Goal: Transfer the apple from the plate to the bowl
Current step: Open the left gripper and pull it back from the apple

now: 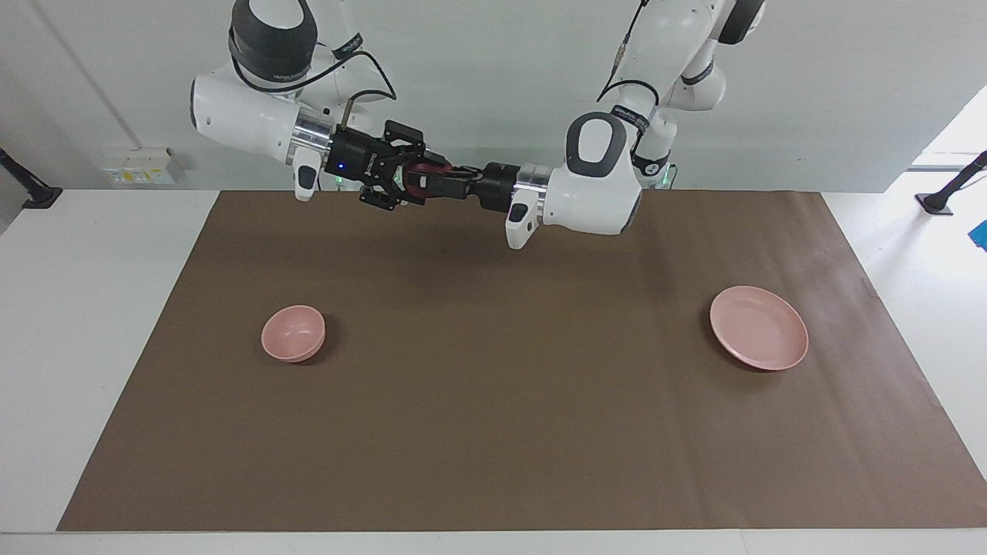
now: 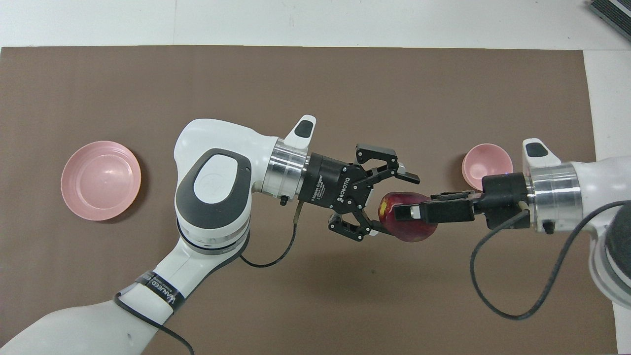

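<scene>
The dark red apple [image 2: 418, 230] hangs in the air between both grippers, over the mat's middle; in the facing view only a sliver of the apple [image 1: 419, 176] shows. My right gripper [image 2: 402, 213] is shut on it from above and below, also seen in the facing view [image 1: 412, 179]. My left gripper [image 2: 392, 203] is open, its fingers spread on either side of the apple, one fingertip [image 2: 374, 230] close against it; it also shows in the facing view [image 1: 436, 185]. The pink plate [image 1: 759, 327] [image 2: 101, 180] lies empty toward the left arm's end. The pink bowl [image 1: 293, 333] [image 2: 487, 165] stands empty toward the right arm's end.
A brown mat [image 1: 493, 432] covers most of the white table [image 1: 92, 308]. The right arm's black cable [image 2: 498, 296] loops low under its wrist. A dark object [image 2: 611, 12] lies at the table's corner farthest from the robots.
</scene>
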Controlling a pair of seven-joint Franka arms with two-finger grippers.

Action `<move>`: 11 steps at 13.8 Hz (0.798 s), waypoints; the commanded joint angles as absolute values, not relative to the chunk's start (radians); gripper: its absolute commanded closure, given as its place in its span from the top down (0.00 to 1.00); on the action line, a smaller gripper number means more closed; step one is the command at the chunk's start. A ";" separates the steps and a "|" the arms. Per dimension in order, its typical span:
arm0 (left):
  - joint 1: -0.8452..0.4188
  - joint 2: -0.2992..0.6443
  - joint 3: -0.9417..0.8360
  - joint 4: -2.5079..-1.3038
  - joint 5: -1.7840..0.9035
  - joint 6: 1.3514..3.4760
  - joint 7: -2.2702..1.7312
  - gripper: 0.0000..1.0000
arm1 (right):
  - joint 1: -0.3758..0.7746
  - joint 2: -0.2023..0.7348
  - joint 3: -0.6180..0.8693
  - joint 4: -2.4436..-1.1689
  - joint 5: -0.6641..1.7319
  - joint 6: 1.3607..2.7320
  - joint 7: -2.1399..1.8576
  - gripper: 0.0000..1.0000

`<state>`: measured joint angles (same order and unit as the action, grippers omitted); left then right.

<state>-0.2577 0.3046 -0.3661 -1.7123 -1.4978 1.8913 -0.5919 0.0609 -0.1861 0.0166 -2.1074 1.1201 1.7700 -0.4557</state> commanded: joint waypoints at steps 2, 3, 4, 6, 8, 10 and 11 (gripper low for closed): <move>-0.157 0.275 -0.360 -1.752 -1.353 1.803 -0.609 1.00 | 0.045 -0.201 0.020 -2.111 1.082 1.761 -0.436 0.00; -0.138 0.278 -0.359 -1.750 -1.303 1.798 -0.611 1.00 | 0.037 -0.199 0.020 -2.109 1.060 1.759 -0.439 0.00; -0.126 0.278 -0.359 -1.752 -1.248 1.792 -0.611 1.00 | 0.023 -0.196 0.020 -2.108 1.027 1.759 -0.443 0.00; -0.094 0.281 -0.359 -1.752 -1.140 1.781 -0.612 1.00 | -0.006 -0.166 0.018 -2.073 0.907 1.761 -0.468 0.00; -0.077 0.285 -0.357 -1.746 -1.030 1.778 -0.614 1.00 | -0.035 -0.121 0.018 -2.008 0.769 1.759 -0.472 0.00; -0.048 0.287 -0.357 -1.746 -0.942 1.775 -0.614 1.00 | -0.038 -0.094 0.017 -1.976 0.656 1.779 -0.471 0.00; -0.038 0.287 -0.357 -1.744 -0.869 1.776 -0.611 1.00 | -0.035 -0.081 0.017 -1.962 0.573 1.799 -0.466 0.00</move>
<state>-0.0671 0.3045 -0.3550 -1.7270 -0.9668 1.7911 -0.5993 -0.0333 -0.1279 0.0102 -2.0232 0.6887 1.7814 -0.4620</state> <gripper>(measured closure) 0.000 0.141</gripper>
